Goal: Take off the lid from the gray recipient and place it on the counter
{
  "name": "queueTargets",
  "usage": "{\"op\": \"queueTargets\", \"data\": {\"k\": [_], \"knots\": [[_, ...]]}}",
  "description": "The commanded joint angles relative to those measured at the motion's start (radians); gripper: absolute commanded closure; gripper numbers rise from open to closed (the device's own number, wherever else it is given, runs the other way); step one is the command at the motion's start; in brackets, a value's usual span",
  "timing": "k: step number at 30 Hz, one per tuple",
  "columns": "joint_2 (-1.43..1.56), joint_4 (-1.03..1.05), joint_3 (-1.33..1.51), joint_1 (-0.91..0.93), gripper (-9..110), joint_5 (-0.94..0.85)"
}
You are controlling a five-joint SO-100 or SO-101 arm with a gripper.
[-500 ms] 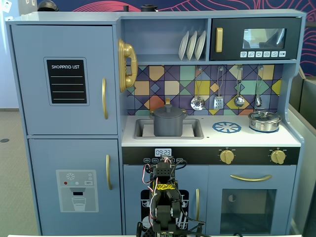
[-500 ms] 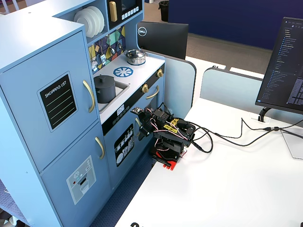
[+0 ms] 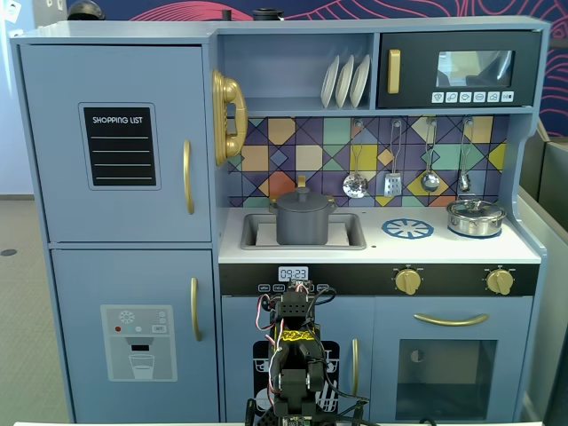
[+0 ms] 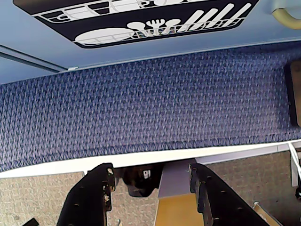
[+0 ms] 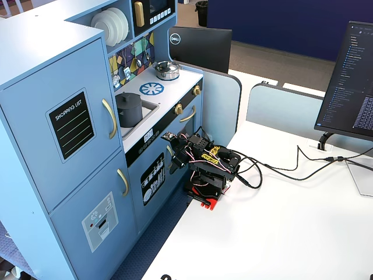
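The gray recipient (image 3: 303,226) stands in the recessed sink of the toy kitchen, and the lid (image 3: 303,199) rests flat on top of it, knob up. In another fixed view the recipient (image 5: 128,111) and its lid (image 5: 126,97) look the same. The white counter (image 3: 444,248) stretches to the right of the sink. My arm (image 3: 293,355) is folded low on the table in front of the kitchen, well below the counter. In the wrist view my gripper (image 4: 150,172) is open with nothing between its black fingers (image 4: 101,190), over the table edge and blue carpet.
A shiny silver pot (image 3: 476,217) sits at the counter's right end, beside the blue burner print (image 3: 407,229). Utensils (image 3: 390,182) hang on the back wall above. A monitor (image 5: 352,76) and cables (image 5: 291,169) lie on the white table to the arm's right.
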Motion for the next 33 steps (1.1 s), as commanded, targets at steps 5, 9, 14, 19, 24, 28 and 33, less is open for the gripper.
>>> {"op": "queueTargets", "data": {"k": [5, 9, 14, 19, 24, 28, 33], "knots": [[-0.003, 0.183, -0.002, 0.012, 90, -0.003], [-0.003, 0.183, -0.002, 0.012, 90, -0.003], [-0.003, 0.183, -0.002, 0.015, 90, -0.003], [-0.005, 0.146, -0.009, -0.051, 88, -0.193], [-0.049, -0.114, -0.209, 0.049, 87, -0.138], [-0.195, -0.233, -0.528, 0.026, 87, -0.094], [-0.365, -0.221, -0.847, 0.043, 93, -0.132]]}}
